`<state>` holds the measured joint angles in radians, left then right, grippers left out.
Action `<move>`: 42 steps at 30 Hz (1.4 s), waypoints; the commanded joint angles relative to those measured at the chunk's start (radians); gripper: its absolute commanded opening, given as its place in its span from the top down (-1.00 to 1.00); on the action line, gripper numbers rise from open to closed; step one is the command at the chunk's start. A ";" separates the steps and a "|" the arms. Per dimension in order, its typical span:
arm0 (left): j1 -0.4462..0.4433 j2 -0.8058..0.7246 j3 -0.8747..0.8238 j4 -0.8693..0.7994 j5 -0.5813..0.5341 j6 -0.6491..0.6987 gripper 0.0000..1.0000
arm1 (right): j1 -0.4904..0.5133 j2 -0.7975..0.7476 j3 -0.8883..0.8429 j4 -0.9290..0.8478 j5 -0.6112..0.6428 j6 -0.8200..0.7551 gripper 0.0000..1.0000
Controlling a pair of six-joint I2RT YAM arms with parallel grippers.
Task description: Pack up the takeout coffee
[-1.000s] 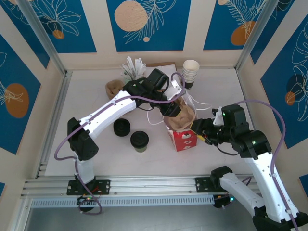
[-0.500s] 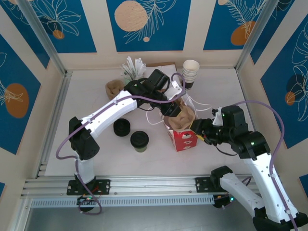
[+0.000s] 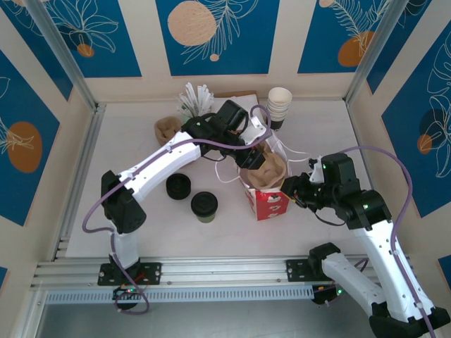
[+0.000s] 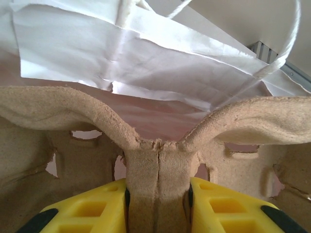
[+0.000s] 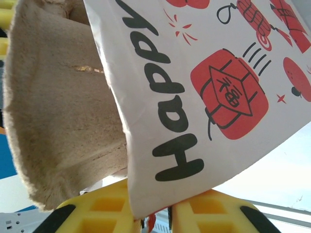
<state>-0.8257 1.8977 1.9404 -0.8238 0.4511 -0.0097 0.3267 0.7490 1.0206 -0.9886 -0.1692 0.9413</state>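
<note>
— Left gripper (image 4: 158, 206)?
— Clamped on the centre rib of the pulp carrier (image 4: 155, 145), yellow fingers (image 4: 87, 213) pressed to either side. Poised at the mouth of the red-and-white bag (image 3: 269, 203), seen from above.
— Right gripper (image 5: 158, 216)?
— Closing on the bag's printed wall near its rim, paper not yet caught between the pads.
— And the takeout coffee (image 3: 204, 205)?
— Upright on the table (image 3: 232, 225), black lid on, left of the bag and apart from it, near the stack of black lids (image 3: 178, 186). Held by nothing.
— So, how to do this step well?
— Probably by seating the carrier first. Lower it straight, rib vertical, to avoid snagging the pulp edges on the white lining (image 4: 146, 63). Pull the wall outward gently, enough to widen the mouth, without tearing the paper or tipping the bag. Release the rib only after setting the tray flat on the bottom.
— Main risk?
— Likely a tilted tray wedging halfway down, leaving no level seat for the cup.
</note>
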 commanded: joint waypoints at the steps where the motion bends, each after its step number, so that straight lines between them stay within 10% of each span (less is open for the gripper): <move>1: 0.003 0.021 0.032 -0.002 -0.015 0.006 0.37 | -0.004 -0.008 0.015 -0.057 -0.031 -0.026 0.65; 28: -0.046 0.081 0.036 -0.077 -0.175 0.183 0.37 | -0.040 0.050 0.123 -0.151 -0.212 -0.045 0.78; 42: -0.062 0.093 0.037 -0.061 -0.170 0.200 0.37 | -0.147 0.061 0.222 -0.232 -0.215 -0.143 0.17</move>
<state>-0.8742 1.9743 1.9499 -0.8719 0.2863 0.1677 0.2016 0.8028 1.2083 -1.1717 -0.3672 0.8474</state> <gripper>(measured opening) 0.317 0.412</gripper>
